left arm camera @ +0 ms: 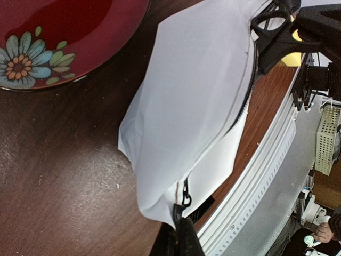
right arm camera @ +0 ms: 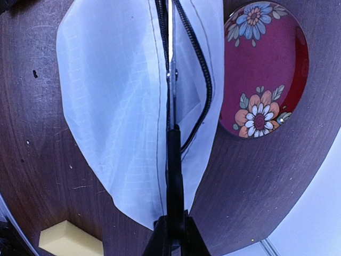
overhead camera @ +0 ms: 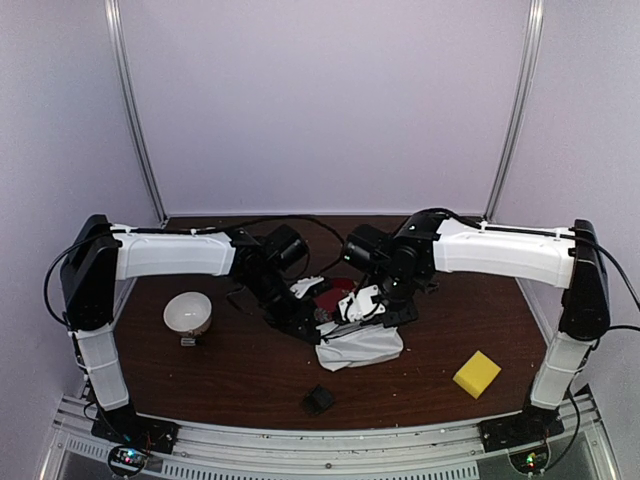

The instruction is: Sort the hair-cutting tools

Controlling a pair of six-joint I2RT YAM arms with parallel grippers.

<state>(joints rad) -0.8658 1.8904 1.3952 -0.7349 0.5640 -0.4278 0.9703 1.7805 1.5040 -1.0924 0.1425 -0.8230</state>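
Clipper attachment block [overhead camera: 318, 399]: lies alone on the tabletop [overhead camera: 230, 370] close to the near edge, nearer than the pouch and apart from it.
Left arm [overhead camera: 170, 255]: upper link rises from the near-left base. The white forearm runs level toward the centre, and the wrist is bent down at the pouch's left end.
Left fingers [left arm camera: 187, 242]: closed, pinching the black zip pull [left arm camera: 185, 196] at the end of the white pouch [left arm camera: 192, 106].
Right arm [overhead camera: 500, 250]: same pose from the near-right base, with the wrist turned down over the pouch.
Right fingers [right arm camera: 184, 237]: closed on the black handle of one pair of scissors [right arm camera: 175, 160].
Scissors: held in line with the zip. The thin silver blade points into the open zip slot; how far the tip reaches cannot be told.
Pouch: at mid-tabletop, zip open, between the two wrists.
Red patterned plate [right arm camera: 261, 80]: just beside the pouch on its far side; contact cannot be told.
White bowl [overhead camera: 188, 312]: upright at the left, well apart.
Yellow sponge [overhead camera: 477, 373]: at the near right, well apart.
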